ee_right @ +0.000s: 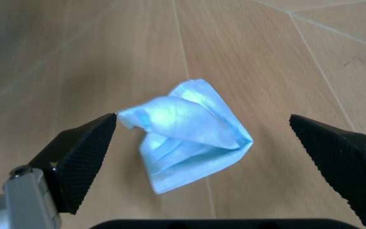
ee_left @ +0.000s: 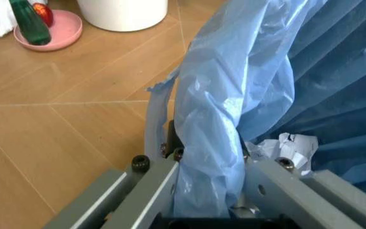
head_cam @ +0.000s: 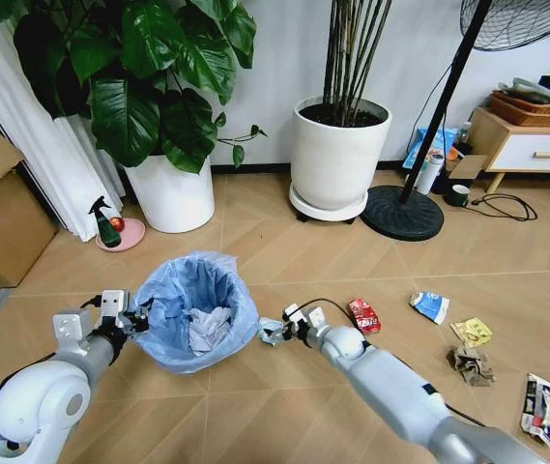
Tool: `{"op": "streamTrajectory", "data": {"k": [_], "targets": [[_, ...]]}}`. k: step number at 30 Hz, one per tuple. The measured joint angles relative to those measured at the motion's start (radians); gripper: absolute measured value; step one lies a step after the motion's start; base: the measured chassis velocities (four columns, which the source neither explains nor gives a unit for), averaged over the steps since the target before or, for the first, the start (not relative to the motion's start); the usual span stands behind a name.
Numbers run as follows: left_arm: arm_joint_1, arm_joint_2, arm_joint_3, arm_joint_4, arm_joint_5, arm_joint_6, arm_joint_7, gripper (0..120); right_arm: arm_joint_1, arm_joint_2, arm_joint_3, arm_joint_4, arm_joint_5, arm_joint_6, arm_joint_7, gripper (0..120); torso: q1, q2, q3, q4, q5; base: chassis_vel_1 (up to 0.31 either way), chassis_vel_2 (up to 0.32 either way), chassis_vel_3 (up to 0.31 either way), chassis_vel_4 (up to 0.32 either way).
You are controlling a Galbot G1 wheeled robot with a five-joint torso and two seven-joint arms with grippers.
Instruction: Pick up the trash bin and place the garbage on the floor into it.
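While the left gripper (head_cam: 131, 314) is clamped on the near-left rim of the trash bin (head_cam: 197, 311), the bin stands on the floor (head_cam: 284, 242) between the two arms, its black body almost wholly wrapped in a crinkly light blue bag that spills over the edge. In the left wrist view the grey fingers (ee_left: 160, 183) pinch a thick fold of that blue plastic (ee_left: 228, 109) against the rim, and a scrap of crumpled white paper (ee_left: 285, 148) shows just inside. From the head view the same white paper (head_cam: 207, 329) lies at the bottom of the bin.

Just right of the bin, the right gripper (head_cam: 276, 332) hangs low over the wood with its jaws spread wide. The right wrist view shows the ribbed black pads (ee_right: 84, 157) standing on either side of a folded pale blue piece of litter (ee_right: 189, 133), which lies flat on the boards; one pad's tip is at the edge of the litter, though actual contact cannot be told.

Farther right the remaining garbage is scattered on the herringbone flooring: a crushed red can (head_cam: 363, 315) near the right arm, a blue-white packet (head_cam: 430, 306), a yellow wrapper (head_cam: 472, 332) with a brown wad (head_cam: 472, 365) just in front of it, and a black-white carton (head_cam: 541, 408) at the far right.
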Motion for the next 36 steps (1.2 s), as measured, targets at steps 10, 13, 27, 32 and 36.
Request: {"op": "streamTrajectory", "data": {"k": [10,13,27,32,36], "targets": [[0.004,0.002,-0.001,-0.004,0.001,0.001,-0.001,0,0.041,0.081,0.029,-0.172,-0.089,0.050,-0.029,100,0.000,0.000,0.000,0.0000,0.0002,0.000,0.000,0.000,0.000],[0.002,0.000,0.001,-0.004,0.003,0.001,-0.001,0,0.047,0.094,0.032,-0.188,-0.098,0.058,-0.035,100,0.000,0.000,0.000,0.0000,0.0001,0.000,0.000,0.000,0.000],[-0.009,-0.001,0.005,0.012,0.004,0.001,0.004,0,0.078,0.199,0.112,-0.326,-0.185,0.086,-0.064,79,0.000,0.000,0.000,0.0000,0.0002,0.000,0.000,0.000,0.000],[-0.010,-0.002,0.006,0.011,0.004,0.001,0.005,0,0.078,0.200,0.118,-0.335,-0.196,0.092,-0.066,61,0.000,0.000,0.000,0.0000,0.0002,0.000,0.000,0.000,0.000],[-0.013,-0.003,0.010,0.012,0.004,0.000,0.006,0,0.076,0.199,0.119,-0.336,-0.201,0.092,-0.066,46,0.000,0.000,0.000,-0.0001,0.0002,0.000,0.000,0.000,0.000]]}}
